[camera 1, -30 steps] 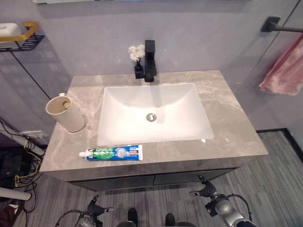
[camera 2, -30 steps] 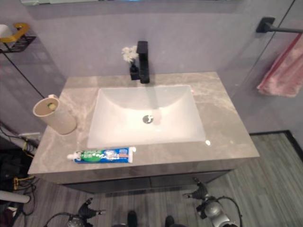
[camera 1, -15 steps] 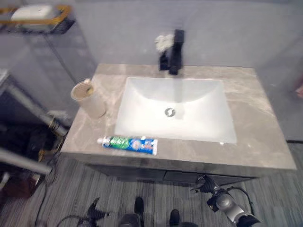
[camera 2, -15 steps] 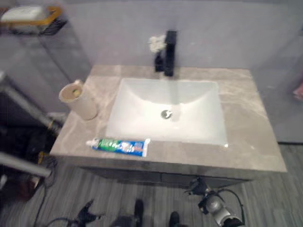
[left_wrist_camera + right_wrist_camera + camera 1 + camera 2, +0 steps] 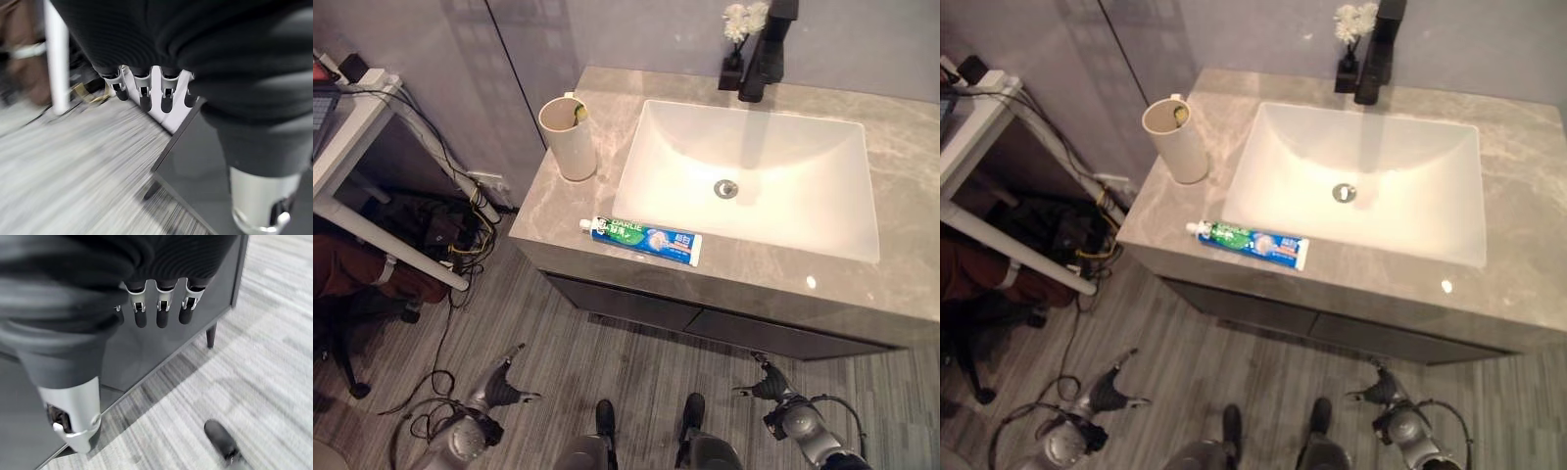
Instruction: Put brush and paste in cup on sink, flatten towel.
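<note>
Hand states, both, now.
Left hand: open, fingers relaxed, holding nothing, low by the floor.
Right hand: open, fingers relaxed, holding nothing, in front of the dark cabinet.

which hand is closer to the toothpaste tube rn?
Left, by a little. The left hand hangs low by the floor, below and left of the toothpaste tube on the counter's front edge. The right hand hangs equally low, farther off to the tube's right.

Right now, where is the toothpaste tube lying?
The toothpaste tube lies flat on the counter's front edge, before the basin's left corner, with the cup behind it to the left.
</note>
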You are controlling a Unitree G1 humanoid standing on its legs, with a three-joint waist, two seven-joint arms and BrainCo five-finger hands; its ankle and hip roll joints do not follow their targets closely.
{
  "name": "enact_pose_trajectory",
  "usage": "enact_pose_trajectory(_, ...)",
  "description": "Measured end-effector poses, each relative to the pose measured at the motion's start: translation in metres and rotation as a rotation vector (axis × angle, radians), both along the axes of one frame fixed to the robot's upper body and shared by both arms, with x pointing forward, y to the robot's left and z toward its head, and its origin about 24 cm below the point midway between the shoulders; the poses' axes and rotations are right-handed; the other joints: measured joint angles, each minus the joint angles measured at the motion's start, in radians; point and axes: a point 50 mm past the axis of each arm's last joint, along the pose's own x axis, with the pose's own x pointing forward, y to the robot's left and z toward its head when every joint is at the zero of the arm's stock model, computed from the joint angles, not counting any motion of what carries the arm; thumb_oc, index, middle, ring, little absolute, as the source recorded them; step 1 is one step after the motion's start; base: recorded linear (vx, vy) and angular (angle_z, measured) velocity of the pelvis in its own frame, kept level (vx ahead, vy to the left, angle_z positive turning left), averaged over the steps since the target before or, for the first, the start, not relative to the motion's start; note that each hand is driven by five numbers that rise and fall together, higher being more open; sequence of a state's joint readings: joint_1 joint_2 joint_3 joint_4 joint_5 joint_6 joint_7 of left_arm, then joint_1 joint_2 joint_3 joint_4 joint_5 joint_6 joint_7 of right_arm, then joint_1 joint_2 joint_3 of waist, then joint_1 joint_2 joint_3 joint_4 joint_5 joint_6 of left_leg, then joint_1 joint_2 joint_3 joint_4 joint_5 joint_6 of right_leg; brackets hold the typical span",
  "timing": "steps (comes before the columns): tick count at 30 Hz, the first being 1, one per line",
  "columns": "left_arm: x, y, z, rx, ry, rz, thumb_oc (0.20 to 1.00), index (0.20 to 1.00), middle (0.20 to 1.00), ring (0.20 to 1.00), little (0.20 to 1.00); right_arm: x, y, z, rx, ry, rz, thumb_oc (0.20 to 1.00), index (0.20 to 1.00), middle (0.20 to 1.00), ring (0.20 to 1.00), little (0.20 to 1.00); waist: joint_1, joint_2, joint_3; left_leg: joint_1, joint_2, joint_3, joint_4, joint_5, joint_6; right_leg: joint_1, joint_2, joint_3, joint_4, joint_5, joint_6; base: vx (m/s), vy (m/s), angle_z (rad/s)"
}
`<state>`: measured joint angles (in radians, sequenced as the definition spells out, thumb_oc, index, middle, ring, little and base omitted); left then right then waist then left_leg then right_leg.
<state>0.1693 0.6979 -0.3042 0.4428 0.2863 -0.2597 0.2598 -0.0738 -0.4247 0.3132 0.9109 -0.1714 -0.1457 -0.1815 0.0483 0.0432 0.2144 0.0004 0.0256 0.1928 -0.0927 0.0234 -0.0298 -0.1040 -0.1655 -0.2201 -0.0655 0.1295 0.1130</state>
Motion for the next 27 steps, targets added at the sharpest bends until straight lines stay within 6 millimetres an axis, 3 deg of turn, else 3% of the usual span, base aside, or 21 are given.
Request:
enact_pose_trajectory(4, 0.005, 0.010, 0.029, 0.034, -0.098, -0.033, 1.000, 1.000, 1.000, 1.000, 1.000, -0.011, 0.000, -0.010, -0.002, 0.046, -0.031, 1.000, 1.000, 1.000, 1.000, 1.000, 0.002, -0.013, -0.029, 0.009, 0.000, 0.030, 0.000, -0.001, 0.003, 0.002, 0.008, 0.029, -0.021, 0.023, 0.003, -0.01, 0.048, -0.25)
enact_pose_trajectory(5, 0.005, 0.004, 0.048, 0.026, -0.151, -0.106, 1.000, 1.000, 1.000, 1.000, 1.000, -0.022, -0.007, -0.018, -0.018, 0.110, -0.069, 1.000, 1.000, 1.000, 1.000, 1.000, 0.013, -0.012, -0.038, 0.017, 0.002, 0.035, 0.000, -0.002, 0.002, 0.006, 0.013, 0.037, -0.021, 0.024, 0.002, 0.01, 0.026, -0.14)
enact_pose_trajectory(9, -0.006, -0.005, 0.069, 0.018, -0.134, -0.263, 1.000, 1.000, 1.000, 1.000, 1.000, -0.046, -0.019, -0.028, -0.042, 0.209, -0.138, 1.000, 1.000, 1.000, 1.000, 1.000, 0.025, 0.015, -0.059, 0.022, 0.004, 0.035, 0.000, -0.002, 0.001, 0.011, 0.013, 0.037, -0.030, 0.024, 0.002, 0.01, 0.008, -0.02)
enact_pose_trajectory(11, -0.014, -0.006, 0.072, 0.019, -0.101, -0.316, 1.000, 1.000, 1.000, 1.000, 1.000, -0.053, -0.021, -0.030, -0.046, 0.228, -0.145, 1.000, 1.000, 1.000, 1.000, 1.000, 0.025, 0.023, -0.064, 0.030, 0.004, 0.032, 0.000, -0.002, 0.001, 0.021, 0.014, 0.036, -0.030, 0.024, 0.002, 0.01, 0.007, 0.02)
enact_pose_trajectory(15, -0.029, -0.028, 0.100, -0.005, -0.068, -0.521, 1.000, 1.000, 1.000, 1.000, 1.000, -0.061, -0.026, -0.032, -0.069, 0.264, -0.156, 1.000, 1.000, 1.000, 1.000, 1.000, 0.039, 0.043, -0.078, 0.028, 0.002, 0.014, -0.005, -0.003, -0.010, 0.029, 0.008, 0.021, -0.030, 0.019, 0.008, 0.00, 0.014, 0.13)
enact_pose_trajectory(16, -0.029, -0.036, 0.115, 0.004, -0.088, -0.604, 1.000, 1.000, 1.000, 1.000, 1.000, -0.066, -0.026, -0.034, -0.080, 0.281, -0.134, 1.000, 1.000, 1.000, 1.000, 1.000, 0.051, 0.042, -0.091, 0.014, 0.001, 0.010, -0.006, -0.004, -0.009, 0.018, 0.007, 0.019, -0.030, 0.019, 0.007, -0.02, 0.025, 0.07)
enact_pose_trajectory(21, -0.018, -0.035, 0.138, 0.016, -0.227, -0.579, 1.000, 1.000, 1.000, 1.000, 1.000, -0.061, -0.022, -0.034, -0.091, 0.285, -0.103, 1.000, 1.000, 1.000, 1.000, 1.000, 0.056, 0.073, -0.120, -0.005, -0.001, 0.012, -0.005, 0.004, -0.020, -0.006, 0.004, 0.020, -0.030, 0.026, 0.005, -0.01, -0.002, 0.00)
enact_pose_trajectory(24, -0.010, -0.033, 0.147, -0.128, -0.355, -0.434, 1.000, 1.000, 1.000, 1.000, 1.000, -0.064, -0.022, -0.035, -0.093, 0.296, -0.111, 1.000, 1.000, 1.000, 1.000, 1.000, 0.052, 0.079, -0.126, -0.005, 0.001, 0.012, -0.005, 0.004, -0.020, -0.006, 0.006, 0.020, -0.030, 0.026, 0.008, 0.00, -0.012, 0.00)
enact_pose_trajectory(27, -0.005, -0.033, 0.167, -0.151, -0.445, -0.430, 1.000, 1.000, 1.000, 1.000, 1.000, -0.072, -0.027, -0.037, -0.102, 0.320, -0.150, 1.000, 1.000, 1.000, 1.000, 1.000, 0.053, 0.067, -0.123, -0.016, 0.003, 0.010, -0.001, 0.008, -0.016, -0.014, 0.008, 0.017, -0.030, 0.029, 0.004, 0.01, -0.016, 0.03)
